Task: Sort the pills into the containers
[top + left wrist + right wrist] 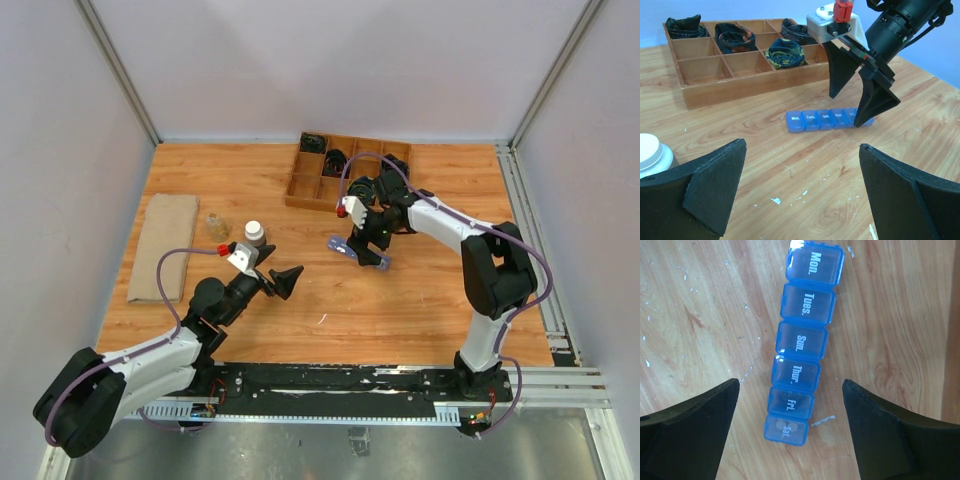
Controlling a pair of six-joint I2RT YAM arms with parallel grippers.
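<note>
**Right pincer lining up on the pill strip**

Your right pincer (790,390) hangs over the slim translucent-blue plastic pill-organizer strip (802,340), jaws apart, straddling its Fri./Sat. end; no clamp visible. The strip lies flat on the wooden tabletop (400,310), near the wooden divided tray of rolled dark patterned cloths; every lid looks shut. Your left pincer (802,150) hovers well above the table, jaws wide apart, empty, facing the strip, with the small white-capped bottle (650,150) just beside it. No loose pills visible. Judged step: securing the organizer, sorting not begun. Next, bring the jaws in squarely on the strip's narrow sides, low enough not to slip over the lids.
</note>
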